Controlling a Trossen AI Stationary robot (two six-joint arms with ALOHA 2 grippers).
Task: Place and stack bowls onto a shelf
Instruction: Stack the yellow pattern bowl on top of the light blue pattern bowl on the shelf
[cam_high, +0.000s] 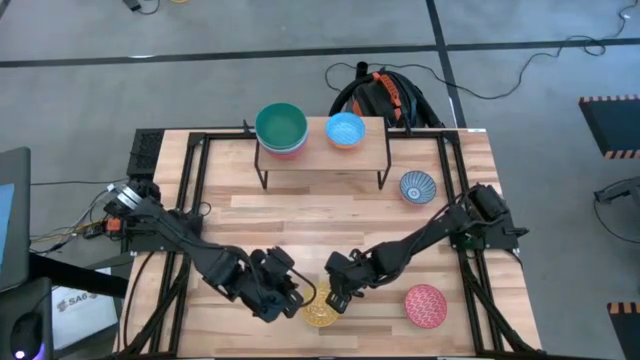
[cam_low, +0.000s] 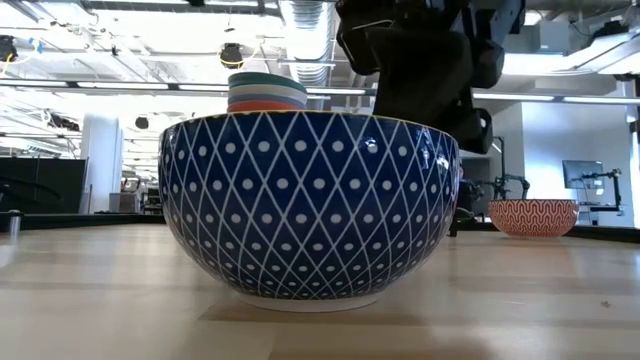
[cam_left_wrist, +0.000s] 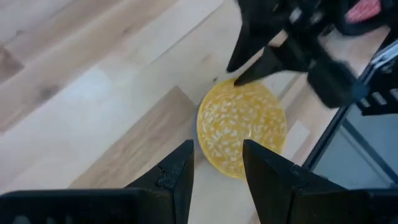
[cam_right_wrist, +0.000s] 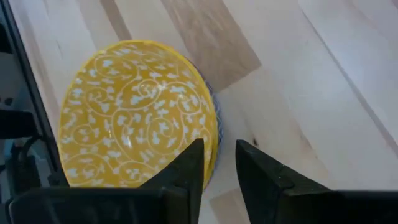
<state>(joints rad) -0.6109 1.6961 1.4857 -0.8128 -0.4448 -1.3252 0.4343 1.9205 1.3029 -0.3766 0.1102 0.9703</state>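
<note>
Bowl-strewn table (cam_high: 300, 215), shelf (cam_high: 325, 153)

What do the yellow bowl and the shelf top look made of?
The yellow bowl looks like glazed ceramic: a smooth, slightly glossy surface with a white swirl pattern, though coated melamine can't be ruled out. The shelf top looks like light, matte wood with visible grain, on thin black legs, probably metal.

Little readable text anywhere in the four views. Only decoration on the bowls: white diamonds and dots on the yellow bowl's dark blue outside (cam_low: 310, 205), white scrolls on its yellow inside (cam_right_wrist: 137, 124), wavy lines on the pink-red bowl (cam_low: 532, 216). White sheet (cam_high: 82, 303) beside the worktop (cam_high: 330, 195) bears dark lettering, its large letters roughly "SA" and one more.
</note>
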